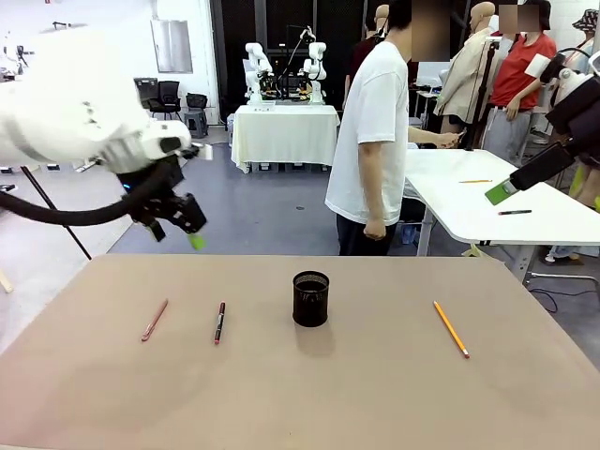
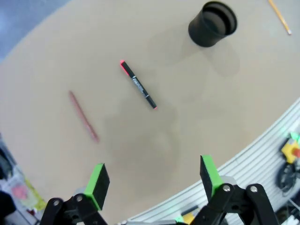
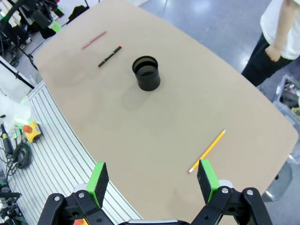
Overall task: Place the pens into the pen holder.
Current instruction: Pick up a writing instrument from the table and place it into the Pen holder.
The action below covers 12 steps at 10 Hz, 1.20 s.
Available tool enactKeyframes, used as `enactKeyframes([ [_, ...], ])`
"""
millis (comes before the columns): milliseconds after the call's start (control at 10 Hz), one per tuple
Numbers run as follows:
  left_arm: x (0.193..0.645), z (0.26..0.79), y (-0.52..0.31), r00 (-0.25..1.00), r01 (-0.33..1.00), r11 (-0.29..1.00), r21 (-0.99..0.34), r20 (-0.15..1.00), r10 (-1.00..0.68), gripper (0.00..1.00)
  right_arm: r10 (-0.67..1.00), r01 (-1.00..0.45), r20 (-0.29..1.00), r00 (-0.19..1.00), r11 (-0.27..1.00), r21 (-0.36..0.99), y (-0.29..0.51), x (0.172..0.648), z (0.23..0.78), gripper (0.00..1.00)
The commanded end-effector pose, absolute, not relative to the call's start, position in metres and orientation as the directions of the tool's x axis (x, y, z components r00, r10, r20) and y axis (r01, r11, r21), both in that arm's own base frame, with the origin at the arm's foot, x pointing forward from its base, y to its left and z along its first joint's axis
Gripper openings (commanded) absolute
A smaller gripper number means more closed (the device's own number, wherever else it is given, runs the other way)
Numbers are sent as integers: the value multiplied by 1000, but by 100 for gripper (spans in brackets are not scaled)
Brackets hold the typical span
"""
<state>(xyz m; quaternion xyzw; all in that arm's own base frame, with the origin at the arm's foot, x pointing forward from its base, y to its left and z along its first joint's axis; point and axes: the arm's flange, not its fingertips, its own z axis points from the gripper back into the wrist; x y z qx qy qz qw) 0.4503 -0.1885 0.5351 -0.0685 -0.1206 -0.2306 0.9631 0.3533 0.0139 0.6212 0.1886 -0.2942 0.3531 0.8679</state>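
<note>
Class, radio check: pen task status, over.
Left gripper, right gripper open, empty. Pink pen, black pen, pencil flat on table; pen holder upright, empty. No obstacle.

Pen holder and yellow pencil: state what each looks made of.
Pen holder: black, dull sheen, thin wall; metal or plastic, can't tell which. Yellow pencil: probably painted wood, judging by its slim orange-yellow shaft and differently coloured end.

Left gripper (image 2: 152, 180), right gripper (image 3: 152, 180) aloft (jaws spread wide)
</note>
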Motion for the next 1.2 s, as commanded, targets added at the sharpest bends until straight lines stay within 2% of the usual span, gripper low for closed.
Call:
enactKeyframes([
  [0,475,524,-215,902,392,918,-56,221,-371,100,495,-723,646,581,678,132,14,353,622,100],
  [100,479,512,-227,919,361,931,-49,190,-346,100,495,-723,646,581,678,132,14,353,622,100],
  [200,484,503,-233,913,390,918,-70,160,-375,100,495,-723,646,581,678,132,14,353,622,100],
  [300,470,507,-219,904,396,915,-73,207,-375,100,495,-723,646,581,678,132,14,353,622,100],
  [800,476,508,-226,908,387,919,-74,206,-366,100,495,-723,646,581,678,132,14,353,622,100],
  [900,481,498,-238,953,290,954,-83,115,-280,100,495,-723,646,581,678,132,14,353,622,100],
  [1100,512,456,-251,972,236,967,-99,23,-235,100,495,-723,646,581,678,132,14,353,622,100],
])
